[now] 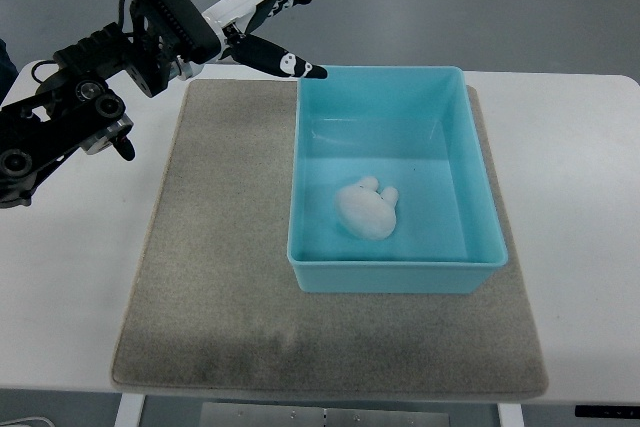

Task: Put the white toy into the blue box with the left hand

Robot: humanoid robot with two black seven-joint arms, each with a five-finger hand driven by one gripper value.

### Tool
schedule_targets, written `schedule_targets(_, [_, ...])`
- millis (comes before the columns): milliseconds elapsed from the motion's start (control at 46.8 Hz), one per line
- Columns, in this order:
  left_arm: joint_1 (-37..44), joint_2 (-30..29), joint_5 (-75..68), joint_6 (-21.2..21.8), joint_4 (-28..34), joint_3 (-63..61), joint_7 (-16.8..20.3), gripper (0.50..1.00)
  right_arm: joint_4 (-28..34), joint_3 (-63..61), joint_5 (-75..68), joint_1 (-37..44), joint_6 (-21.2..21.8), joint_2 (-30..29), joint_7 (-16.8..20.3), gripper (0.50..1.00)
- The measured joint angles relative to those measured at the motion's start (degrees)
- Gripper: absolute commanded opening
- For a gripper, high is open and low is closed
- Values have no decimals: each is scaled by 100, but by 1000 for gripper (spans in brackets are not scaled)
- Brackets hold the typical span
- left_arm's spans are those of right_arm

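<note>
Inside blue box (480, 187): white toy (366, 210) lies on the floor, long axis diagonal, ears toward upper right.
My left hand (272, 15): fingers spread, empty, above the box's far-left corner.

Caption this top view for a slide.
White toy lies inside the blue box on the mat; open left hand held beyond its far-left corner.

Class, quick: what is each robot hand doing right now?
Left hand: open, fingers spread, holding nothing; the white toy lies in the blue box.
Right hand: not in view.
</note>
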State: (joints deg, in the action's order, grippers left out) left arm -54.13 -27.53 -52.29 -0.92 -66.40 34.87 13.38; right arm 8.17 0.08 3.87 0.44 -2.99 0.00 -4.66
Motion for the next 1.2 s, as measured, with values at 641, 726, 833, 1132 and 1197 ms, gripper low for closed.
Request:
schedule_targets(641, [235,-25,5097,346,1003,437,-820,994,0,1,0,5,0,0,1,936])
schedule_targets(726, [414,-25,5139,336,1076,587,-779,994,0,-1,0,2,0,0,0,936])
schedule_targets(833, [791,-1,5117,127,1136,1127,-514,994,0,-1,0,0,0,0,1,936])
schedule_targets(1132, [1253,11,5136,-295,1406,1436,-222,994,0,0,0,2,0,0,1,936])
schedule_targets(1197, [1258,11,5159,-303,1455,1442,-225,994,0,1,0,1,0,0,1,936])
